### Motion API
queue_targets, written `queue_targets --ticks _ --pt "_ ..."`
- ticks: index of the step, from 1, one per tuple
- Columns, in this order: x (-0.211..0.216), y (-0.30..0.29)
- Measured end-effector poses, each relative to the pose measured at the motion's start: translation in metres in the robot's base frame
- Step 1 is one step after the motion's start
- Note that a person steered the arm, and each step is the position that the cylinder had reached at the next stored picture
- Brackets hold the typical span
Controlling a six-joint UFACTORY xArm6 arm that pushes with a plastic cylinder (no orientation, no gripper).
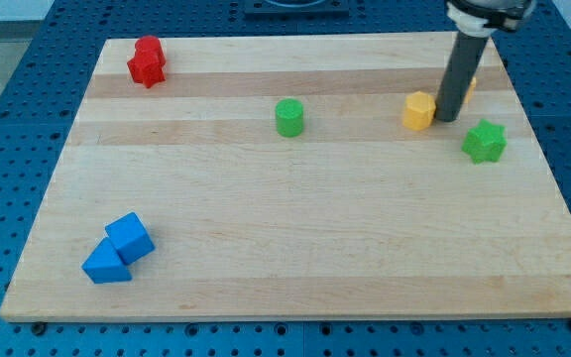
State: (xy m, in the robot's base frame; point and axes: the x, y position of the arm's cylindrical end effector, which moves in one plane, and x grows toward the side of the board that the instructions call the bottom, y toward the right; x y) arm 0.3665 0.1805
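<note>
My tip point(447, 118) rests on the wooden board point(295, 238) near the view's upper right. It stands right beside a yellow hexagonal block point(419, 110), touching or almost touching that block's right side. Behind the rod a sliver of another yellow block point(471, 84) peeks out, mostly hidden. A green star-shaped block point(484, 141) lies a short way to the lower right of the tip. A green cylinder point(289, 117) sits well to the left of the tip.
A red block point(148, 60) sits at the board's upper left corner. A blue cube point(130, 238) and a blue triangular block point(105, 265) lie touching at the lower left. Blue perforated table point(8, 119) surrounds the board.
</note>
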Motion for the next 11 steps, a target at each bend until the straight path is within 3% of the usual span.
queue_targets --ticks 4,7,11 --pt "-0.038 -0.095" --pt "-0.04 -0.199" --pt "0.036 -0.207"
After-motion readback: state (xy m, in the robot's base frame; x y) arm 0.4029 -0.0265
